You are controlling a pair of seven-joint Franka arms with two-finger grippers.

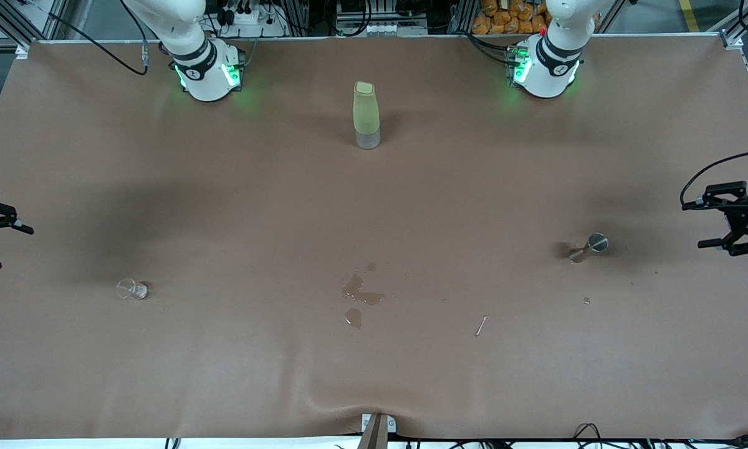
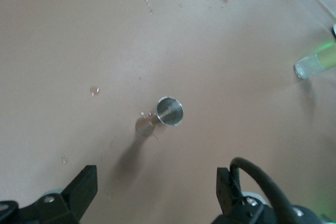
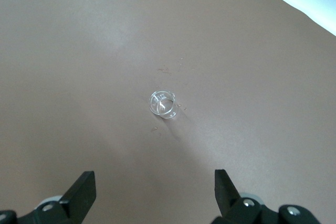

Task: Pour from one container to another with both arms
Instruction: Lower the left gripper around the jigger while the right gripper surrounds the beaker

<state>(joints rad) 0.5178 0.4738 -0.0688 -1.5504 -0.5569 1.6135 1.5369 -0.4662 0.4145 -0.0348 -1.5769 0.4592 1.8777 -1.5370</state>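
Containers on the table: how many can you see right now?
3. The glass cup stands toward the right arm's end. The metal cup stands toward the left arm's end. The green bottle stands mid-table between the arm bases, farther from the camera. None looks hidden.

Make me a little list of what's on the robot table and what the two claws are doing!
glass cup: standing, toward the right arm's end
metal cup: standing, toward the left arm's end
bottle: upright, between the bases
spill: wet patches mid-table, nearer the front camera than the bottle
left gripper: open, empty, moving near metal cup
right gripper: open, empty, near glass cup
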